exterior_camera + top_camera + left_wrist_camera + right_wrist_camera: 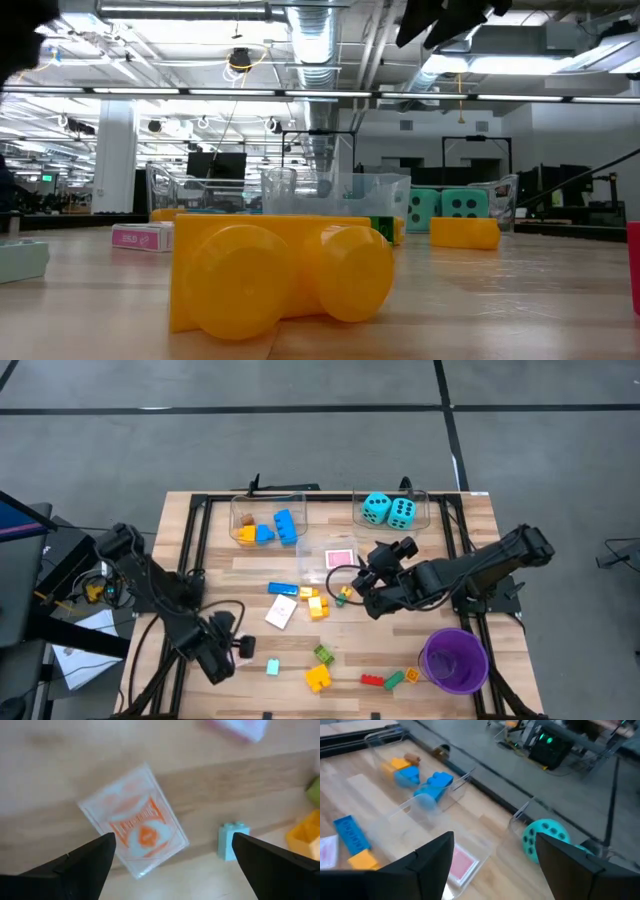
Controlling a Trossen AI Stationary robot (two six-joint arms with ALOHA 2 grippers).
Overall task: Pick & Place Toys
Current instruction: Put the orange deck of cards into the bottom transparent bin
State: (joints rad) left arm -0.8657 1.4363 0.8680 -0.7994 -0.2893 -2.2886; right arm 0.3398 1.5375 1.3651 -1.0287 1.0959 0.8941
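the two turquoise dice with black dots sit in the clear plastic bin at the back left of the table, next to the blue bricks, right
Not quite. The two turquoise dice with black dots sit in the clear plastic bin at the back right, alone. The blue bricks are in the other clear bin, at the back left. The high view shows both.

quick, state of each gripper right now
left gripper: open, empty, over the card pack.
right gripper: open, holding nothing.
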